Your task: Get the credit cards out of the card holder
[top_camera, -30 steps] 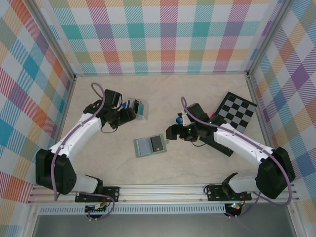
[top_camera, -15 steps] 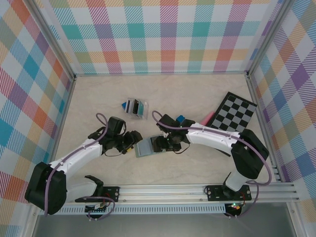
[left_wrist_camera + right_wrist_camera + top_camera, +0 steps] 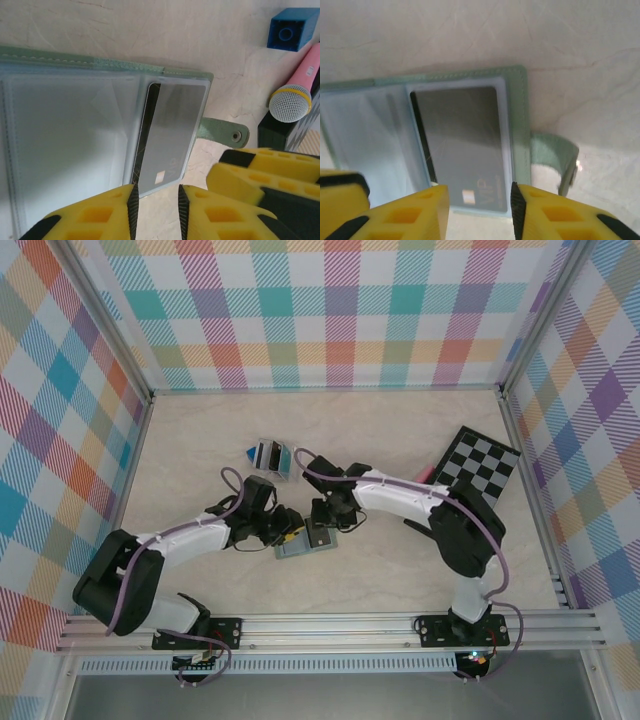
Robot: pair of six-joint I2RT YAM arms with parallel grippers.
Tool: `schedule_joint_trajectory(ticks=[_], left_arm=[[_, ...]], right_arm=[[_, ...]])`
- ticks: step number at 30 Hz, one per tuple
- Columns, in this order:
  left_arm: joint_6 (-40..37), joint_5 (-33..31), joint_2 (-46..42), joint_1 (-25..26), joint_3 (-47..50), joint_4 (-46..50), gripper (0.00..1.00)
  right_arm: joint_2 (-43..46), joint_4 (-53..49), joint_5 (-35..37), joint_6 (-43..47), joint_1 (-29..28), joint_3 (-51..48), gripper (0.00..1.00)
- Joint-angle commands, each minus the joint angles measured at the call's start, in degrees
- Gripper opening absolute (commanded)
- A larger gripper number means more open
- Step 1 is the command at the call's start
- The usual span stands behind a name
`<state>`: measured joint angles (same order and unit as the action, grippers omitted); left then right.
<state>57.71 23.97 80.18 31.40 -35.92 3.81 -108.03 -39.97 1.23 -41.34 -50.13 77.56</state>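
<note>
**Card holder at the front middle of the bench, both grippers above it.** The card holder [image 3: 303, 543] lies spread flat, inside up, on the pale, faintly veined bench [image 3: 200, 430], between the two arms. We note a muted green, leather-like outer skin with a stitched border. The inner panels are pale blue-grey and faced with glossy clear pockets.

The pocket on the strap side holds a dark grey credit card [image 3: 170, 135]. It is rectangular with rounded corners and carries a small pale chip and the letters VIP. The neighbouring pocket looks pale, and we cannot tell whether it holds anything. A green snap strap [image 3: 222, 131] with a metal stud juts from the card side and rests on the bench.

The left gripper [image 3: 156, 205] has yellow, pitted, foam-like fingers. It hovers at the holder's near edge with its fingers narrowly apart; bench shows between them, and they clamp nothing. The right gripper [image 3: 477, 200] has the same fingers, set wider apart above the VIP end of the card, and we see nothing clamped.

Further back stand:
- a clear stand [image 3: 272, 455] of upright cards
- a black-and-grey checkerboard [image 3: 482, 465]
- a blue block [image 3: 287, 31] with a round stud
- a pink toy microphone [image 3: 292, 97] with a mesh head and a yellow band
</note>
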Motion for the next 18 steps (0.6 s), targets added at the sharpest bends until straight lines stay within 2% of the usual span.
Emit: schedule_joint_trajectory(ticks=[1, 6, 11, 18], left_arm=[[0.82, -0.37, 2.11, 0.75, -1.96, -2.05, 0.24], [0.65, 0.82, 5.65, 0.91, -1.52, -4.14, 0.16], [0.12, 1.53, 8.77, 0.95, -2.92, -4.87, 0.12], [-1.06, -0.56, 9.98, 0.92, -3.41, -3.78, 0.08]], right_arm=[[-2.64, -3.71, 2.37, 1.50, -0.06, 3.71, 0.35], [-4.98, -5.42, 4.76, 1.77, -0.13, 4.89, 0.30], [-5.44, -4.92, 3.70, 2.64, -0.06, 4.29, 0.27], [-5.09, -2.94, 1.40, 3.24, -0.07, 1.87, 0.23]])
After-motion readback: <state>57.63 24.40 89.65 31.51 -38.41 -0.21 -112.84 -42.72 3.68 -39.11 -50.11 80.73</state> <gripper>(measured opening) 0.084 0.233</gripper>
